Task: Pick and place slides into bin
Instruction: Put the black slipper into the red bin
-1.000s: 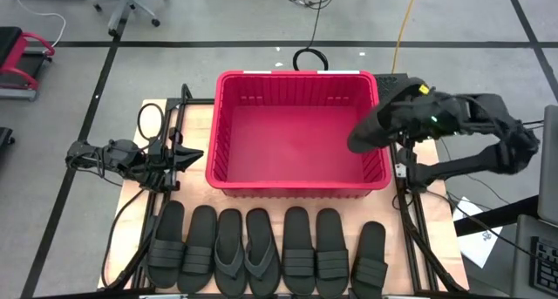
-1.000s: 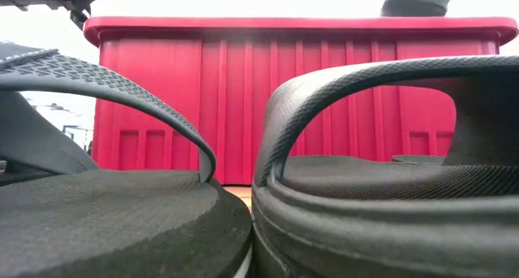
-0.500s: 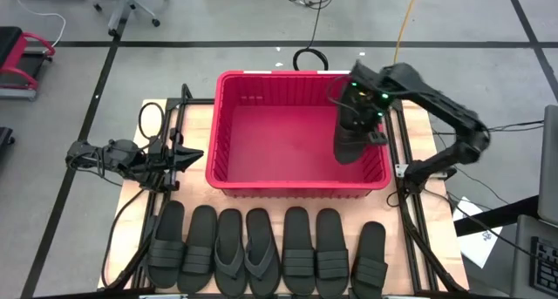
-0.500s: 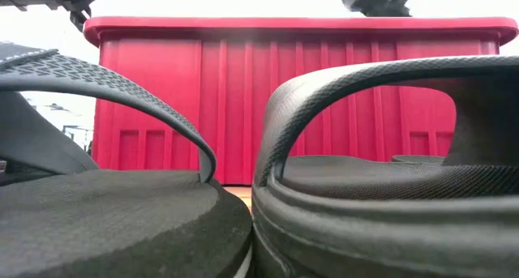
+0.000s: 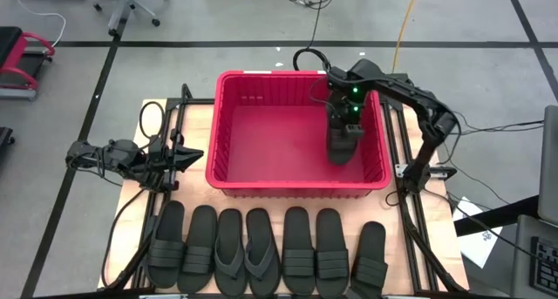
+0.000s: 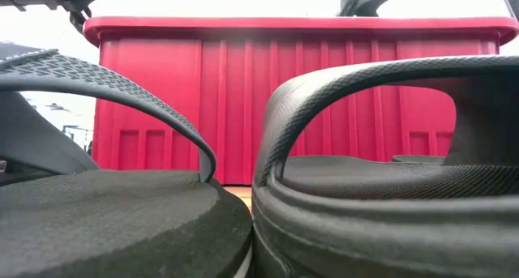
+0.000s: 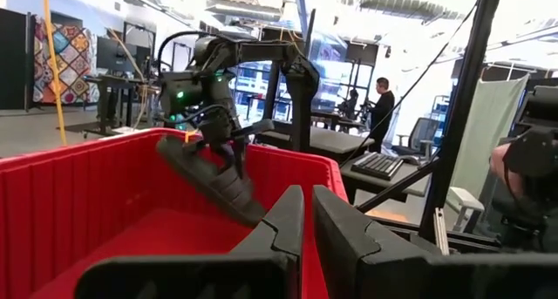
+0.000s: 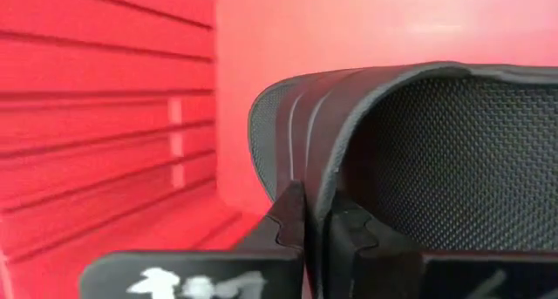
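The red bin [image 5: 228,173] stands mid-table and fills the low view [image 6: 243,108]. My right gripper [image 5: 347,116] reaches down into its far right part, shut on one black slide [image 5: 341,146], which also shows in the left wrist view [image 7: 209,173]. Seven more black slides [image 5: 261,260] lie in a row, soles down, along the table's near edge; two of them loom close in the low view [image 6: 389,189]. My left gripper [image 5: 187,155] waits shut and empty left of the bin, its fingers showing in its own wrist view [image 7: 307,220]. My right gripper pinches the slide's wide ribbed strap [image 8: 336,151] at its edge, one finger outside the strap and one under it. The fingers come from above, pointing down into the bin. The slide hangs tilted, far end up and near end [image 7: 247,210] low by the bin's floor; whether it touches, I cannot tell.
The bin's thick rim [image 5: 384,116] and right wall stand close beside my right arm. Metal frame rails [image 5: 410,203] run along the table's right side, and cables [image 5: 148,120] lie by my left arm. A person stands by desks in the room beyond [image 7: 379,107].
My right gripper has carried the slide from above the bin's right rim toward the table's left and far edges and down inside the bin. It has turned, so the slide now runs near to far instead of slantwise.
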